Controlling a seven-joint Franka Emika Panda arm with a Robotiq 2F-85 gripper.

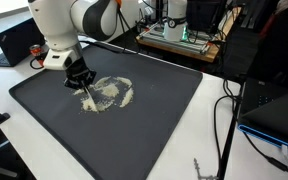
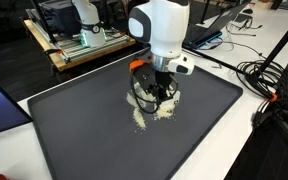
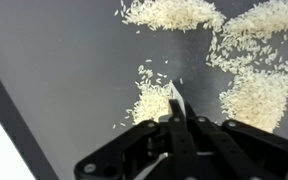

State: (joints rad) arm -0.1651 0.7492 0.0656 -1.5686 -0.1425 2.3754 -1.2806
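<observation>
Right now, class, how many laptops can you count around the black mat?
2. In an exterior view, the open laptop sits past the mat's far corner, the second laptop beside its opposite edge. Others may be hidden.

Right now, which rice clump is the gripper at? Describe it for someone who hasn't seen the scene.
Find the big dark mat; spilled rice lies near its middle. In the wrist view, the clump sits right at the tips of the shut gripper. It is the smallest one, set apart from the bigger patches above and to its right.
</observation>
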